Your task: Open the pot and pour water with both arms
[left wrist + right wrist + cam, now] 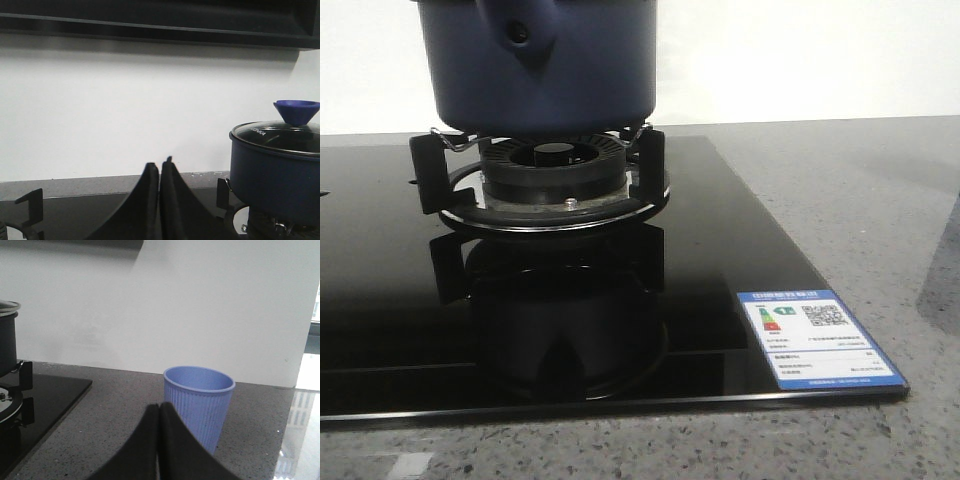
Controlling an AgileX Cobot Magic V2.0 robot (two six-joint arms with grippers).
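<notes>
Both the left gripper [160, 172] and right gripper [159, 412] hold their jaws closed, empty.

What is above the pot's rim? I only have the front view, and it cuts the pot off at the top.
Observer: The left wrist view shows a glass lid still on the pot, with a blue knob.
Operator: Where is the cup?
Observer: The right wrist view shows a pale blue ribbed cup upright on the grey counter, off the hob.
Operator: Are the grippers holding anything?
Observer: No. Left gripper and right gripper are both shut on nothing.
</notes>
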